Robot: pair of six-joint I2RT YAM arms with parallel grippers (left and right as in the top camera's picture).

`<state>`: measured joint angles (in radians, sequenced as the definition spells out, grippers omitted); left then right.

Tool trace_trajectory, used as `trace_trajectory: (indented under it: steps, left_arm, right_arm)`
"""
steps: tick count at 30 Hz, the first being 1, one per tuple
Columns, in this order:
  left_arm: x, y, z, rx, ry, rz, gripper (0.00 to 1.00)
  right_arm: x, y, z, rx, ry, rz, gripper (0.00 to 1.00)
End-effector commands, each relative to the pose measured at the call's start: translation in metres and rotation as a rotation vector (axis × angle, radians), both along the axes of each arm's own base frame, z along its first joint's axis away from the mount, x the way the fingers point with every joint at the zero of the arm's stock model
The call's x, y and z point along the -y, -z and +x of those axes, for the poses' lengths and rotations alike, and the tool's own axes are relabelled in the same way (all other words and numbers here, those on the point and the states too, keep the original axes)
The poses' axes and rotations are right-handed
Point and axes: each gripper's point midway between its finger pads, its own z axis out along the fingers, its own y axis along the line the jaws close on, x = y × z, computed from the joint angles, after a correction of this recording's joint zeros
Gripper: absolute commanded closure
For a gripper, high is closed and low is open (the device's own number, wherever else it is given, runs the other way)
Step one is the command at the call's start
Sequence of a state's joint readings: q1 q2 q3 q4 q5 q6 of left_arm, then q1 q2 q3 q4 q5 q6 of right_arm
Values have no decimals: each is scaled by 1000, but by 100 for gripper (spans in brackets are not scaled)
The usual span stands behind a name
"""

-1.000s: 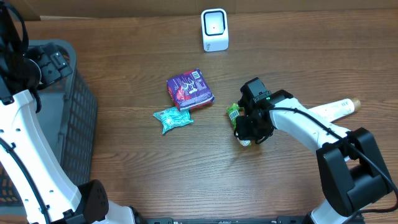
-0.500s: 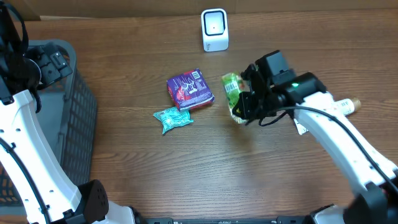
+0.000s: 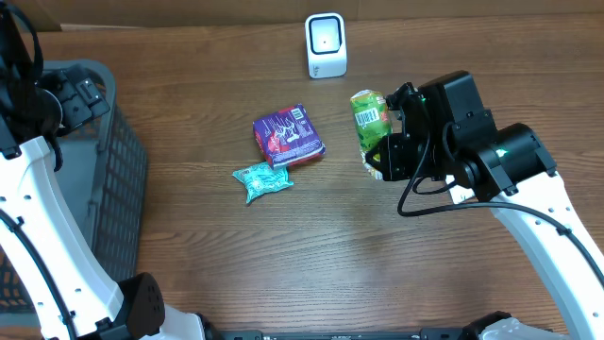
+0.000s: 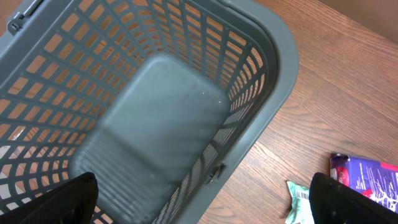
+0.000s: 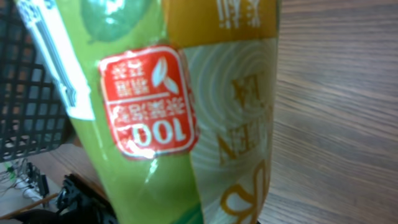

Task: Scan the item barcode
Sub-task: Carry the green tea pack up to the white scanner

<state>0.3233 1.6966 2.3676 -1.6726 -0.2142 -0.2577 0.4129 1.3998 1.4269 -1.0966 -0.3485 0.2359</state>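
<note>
- Green snack packet sits clamped in the right gripper, whose jaws are closed on its near end; the far end points toward the far side of the table.
- On the packet's upper face is a white patch with dark bars, probably its barcode, though it is too small in the overhead view to be sure.
- From the right wrist camera the packet fills most of the frame, with a red label, yellow and pale green panels, and wood grain to the right behind it.
- White barcode scanner stands upright at the far edge, beyond and slightly to the left of the held packet and apart from it.
- Purple packet lies flat left of the held packet, near it but not touching.
- Teal packet lies just near-left of the purple one, on the wooden table.
- Grey basket occupies the left edge of the table.
- Left gripper hangs over the basket with its fingers spread wide apart and nothing between them.
</note>
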Motion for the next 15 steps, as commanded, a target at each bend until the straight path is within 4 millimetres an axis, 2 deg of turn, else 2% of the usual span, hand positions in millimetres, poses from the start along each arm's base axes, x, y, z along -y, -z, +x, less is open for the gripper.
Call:
trace_trajectory:
  steps: [1,9,15]
  left_arm:
    - [-3,3,1,-15,3,6,0]
    - [-3,3,1,-15,3,6,1]
    - [-3,3,1,-15,3,6,0]
  right_arm:
    - [2,-22,7,71,23,11,96]
    - [21,-18,14,53,156,-57,96]
    - [51,-28,23,53,288,-203,96]
